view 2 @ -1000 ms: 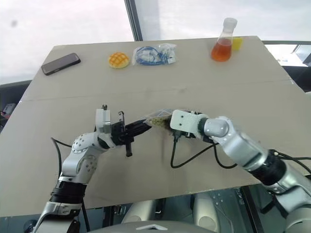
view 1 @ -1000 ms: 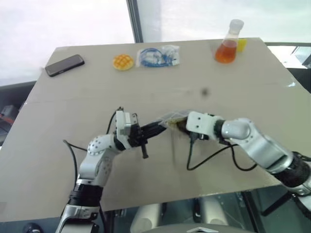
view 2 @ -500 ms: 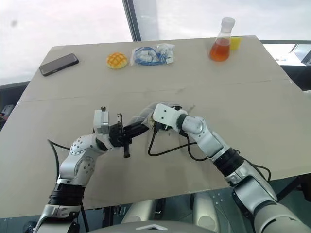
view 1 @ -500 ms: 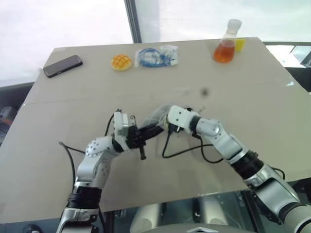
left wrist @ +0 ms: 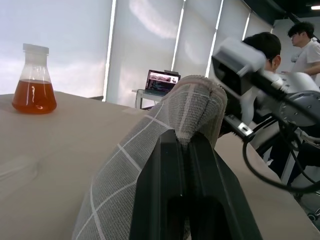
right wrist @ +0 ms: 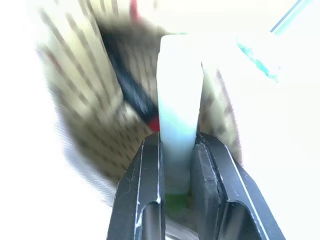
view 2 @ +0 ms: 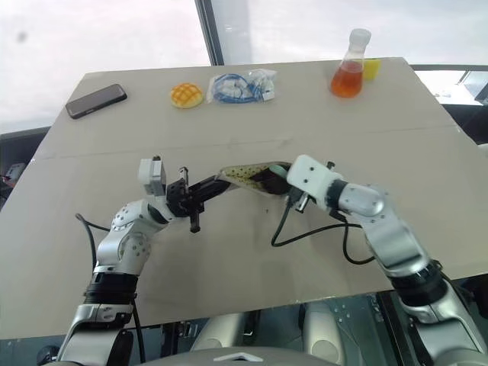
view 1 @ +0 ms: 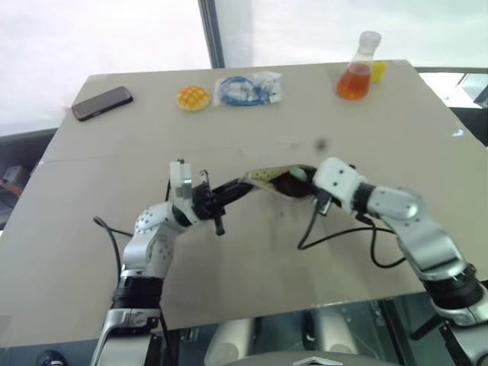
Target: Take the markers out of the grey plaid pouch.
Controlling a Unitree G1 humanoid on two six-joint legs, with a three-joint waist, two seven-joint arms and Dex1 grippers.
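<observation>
— While lifted off the worktop (view 1: 99, 252) between both arms, grey plaid pouch (left wrist: 150, 145) pinched at one end by left hand (left wrist: 182, 145), fingers together on the fabric.
— And right hand (right wrist: 176, 150)?
— Clamped on a pale marker (right wrist: 177, 100) at the pouch mouth, yellowish lining and a dark marker with red (right wrist: 131, 92) just behind.
— Risks?
— Could drag the pouch along if the marker snags the lining; might slip from the narrow grip, or tip the dark one out.
</observation>
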